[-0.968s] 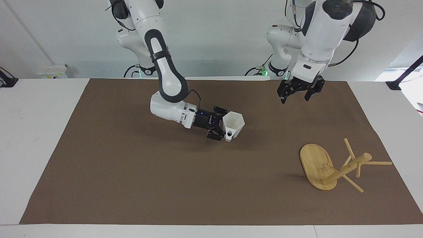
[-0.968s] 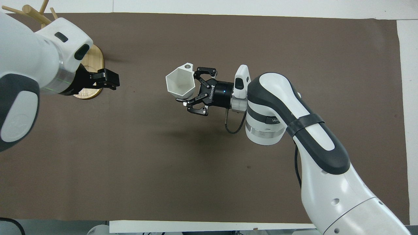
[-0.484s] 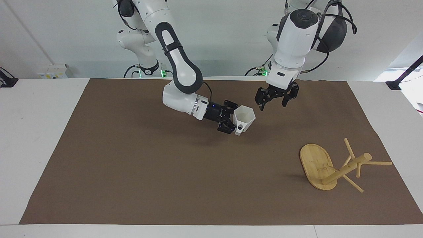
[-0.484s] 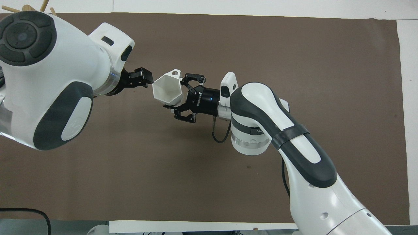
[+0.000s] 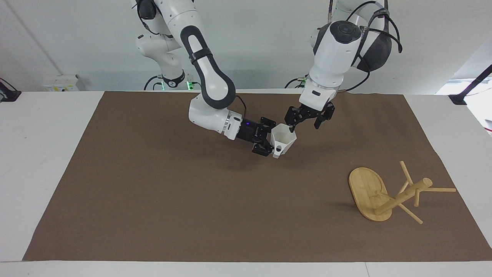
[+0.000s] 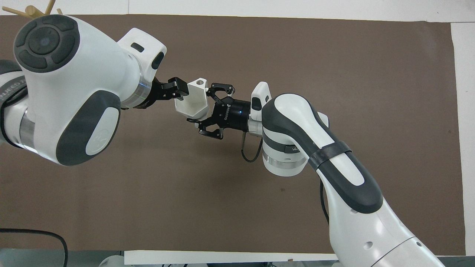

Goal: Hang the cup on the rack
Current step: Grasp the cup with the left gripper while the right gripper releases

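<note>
Cup point(image 5: 283, 139) held in air over middle of table point(image 5: 153, 192), right pincer point(image 5: 269, 142) clamped on its base end. Left pincer point(image 5: 303, 120) spread wide at cup rim. Looks like handover. Rack point(image 5: 384, 196) upright toward left arm's end.

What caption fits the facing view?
Right gripper holds the cup up to the left gripper; the rack stands upright.

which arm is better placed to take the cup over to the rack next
Probably left: the left gripper already straddles the rim of the cup, and the upright rack stands at its end. The right gripper holds the cup.
</note>
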`<control>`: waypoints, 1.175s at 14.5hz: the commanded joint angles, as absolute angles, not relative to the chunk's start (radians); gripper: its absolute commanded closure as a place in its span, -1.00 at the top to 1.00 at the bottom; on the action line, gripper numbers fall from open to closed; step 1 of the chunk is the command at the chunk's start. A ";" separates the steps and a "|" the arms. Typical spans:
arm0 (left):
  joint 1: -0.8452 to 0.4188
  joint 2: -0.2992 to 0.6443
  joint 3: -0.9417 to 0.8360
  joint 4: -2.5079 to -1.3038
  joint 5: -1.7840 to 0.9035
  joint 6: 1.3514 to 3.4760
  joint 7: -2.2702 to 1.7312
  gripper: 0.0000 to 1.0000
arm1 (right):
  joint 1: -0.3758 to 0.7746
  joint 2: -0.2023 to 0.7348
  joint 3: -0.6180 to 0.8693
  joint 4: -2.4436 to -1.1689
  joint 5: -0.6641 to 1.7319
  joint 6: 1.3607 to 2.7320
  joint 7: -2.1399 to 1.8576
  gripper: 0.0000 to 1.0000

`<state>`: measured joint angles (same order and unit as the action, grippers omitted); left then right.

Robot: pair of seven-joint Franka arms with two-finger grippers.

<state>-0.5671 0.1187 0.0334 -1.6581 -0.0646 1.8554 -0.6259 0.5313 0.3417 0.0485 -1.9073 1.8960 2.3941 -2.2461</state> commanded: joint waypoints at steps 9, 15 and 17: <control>-0.583 0.133 0.046 -1.720 -0.163 1.931 -0.655 -0.95 | 0.535 0.337 0.049 -1.905 1.914 2.408 -2.260 -0.14; -0.583 0.133 0.046 -1.724 -0.166 1.948 -0.701 -1.00 | 0.535 0.339 0.049 -1.899 1.914 2.410 -2.258 -0.07; -0.583 0.133 0.048 -1.723 -0.166 1.947 -0.703 -1.00 | 0.532 0.341 0.049 -1.901 1.914 2.408 -2.256 0.03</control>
<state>-0.5699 0.1477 0.0341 -1.6962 -0.1526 1.9134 -0.6501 0.5338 0.3421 0.0475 -1.9067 1.8959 2.3981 -2.2481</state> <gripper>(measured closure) 0.956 0.198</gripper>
